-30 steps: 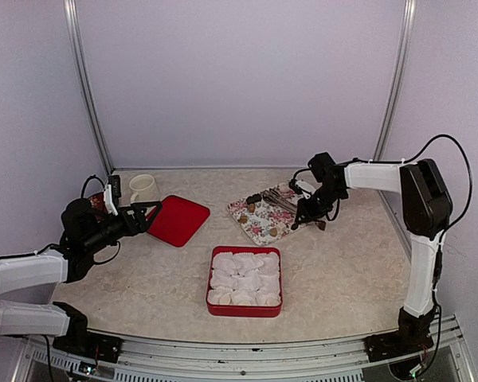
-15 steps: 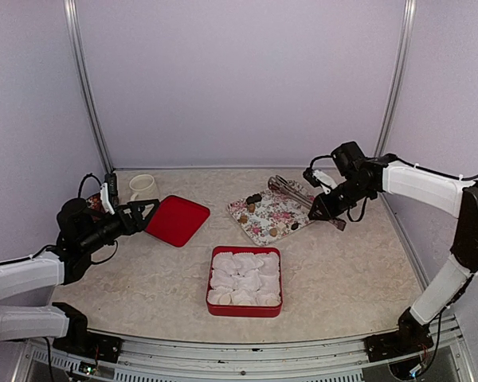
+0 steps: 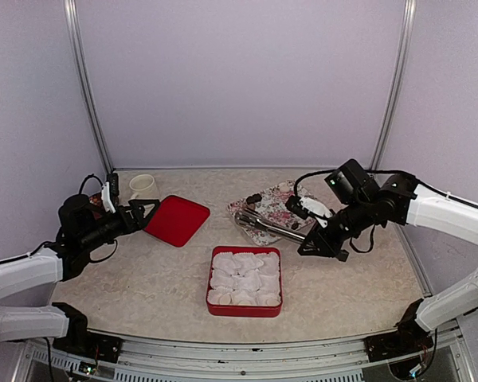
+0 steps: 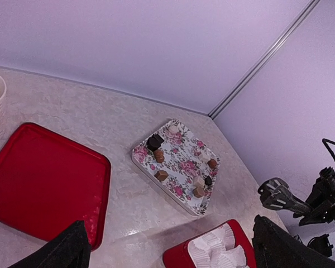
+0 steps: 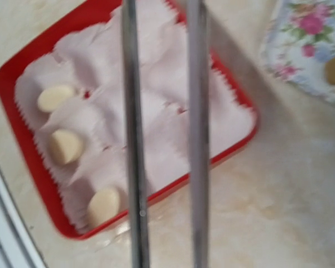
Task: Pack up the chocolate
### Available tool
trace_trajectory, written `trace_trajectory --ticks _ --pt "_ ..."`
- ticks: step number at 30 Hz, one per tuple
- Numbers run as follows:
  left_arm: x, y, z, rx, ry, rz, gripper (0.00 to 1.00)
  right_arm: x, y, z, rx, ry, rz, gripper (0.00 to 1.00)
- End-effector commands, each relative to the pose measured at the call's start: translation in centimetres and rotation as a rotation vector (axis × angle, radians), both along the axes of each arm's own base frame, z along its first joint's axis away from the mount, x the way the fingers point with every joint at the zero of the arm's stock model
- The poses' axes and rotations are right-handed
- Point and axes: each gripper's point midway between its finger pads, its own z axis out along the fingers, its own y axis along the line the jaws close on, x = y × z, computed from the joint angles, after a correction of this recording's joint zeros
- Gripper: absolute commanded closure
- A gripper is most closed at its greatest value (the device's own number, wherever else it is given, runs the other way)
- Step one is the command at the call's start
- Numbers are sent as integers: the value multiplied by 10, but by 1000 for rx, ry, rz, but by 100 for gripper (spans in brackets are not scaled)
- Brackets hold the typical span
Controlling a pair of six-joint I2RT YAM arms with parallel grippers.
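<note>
- Broadly, the table (image 3: 135,278) shows a job partly done: a few pieces packed, more waiting.
- The right gripper (image 3: 312,239) hangs between the tray and the box, its fingers clamped together on the handle end of a pair of metal tongs (image 3: 271,228).
- The left gripper (image 3: 151,213) hovers just beside the red lid (image 3: 175,220) with its fingers spread wide and nothing between them.
- The red box (image 3: 209,274) sits near the front middle, lined with white paper cups (image 3: 245,278). The right wrist view shows three pale tan pieces in the cups along one edge, and the other cups in that view look empty.
- The lid lies flat, left of the box and well apart from it, so closing looks like a later step.
- The floral tray (image 4: 184,167) lies behind the box and carries several chocolates (image 4: 161,175), some dark and some tan, not yet packed.
- The tongs reach from the right gripper toward the tray's near edge. The right wrist view shows the two arms a little apart above the box, but the tips are out of frame, so I cannot tell whether a piece is pinched there.
- A mug (image 3: 142,188) stands at the back left, apart from the work.
- By my reckoning, most cups are left to fill before the lid goes on.
</note>
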Motion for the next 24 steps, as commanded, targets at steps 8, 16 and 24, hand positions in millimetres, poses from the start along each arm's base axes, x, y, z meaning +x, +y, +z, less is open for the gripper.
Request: trace_trajectory --ticks 8,16,24 --pt "9 -1 0 -4 59 7 1 -46 16 -35 -89 31 141 82" --pt "7 0 1 -4 56 5 1 -53 32 -55 -117 67 193 81" --pt "7 2 3 4 47 14 1 -55 42 -69 -130 90 221 81"
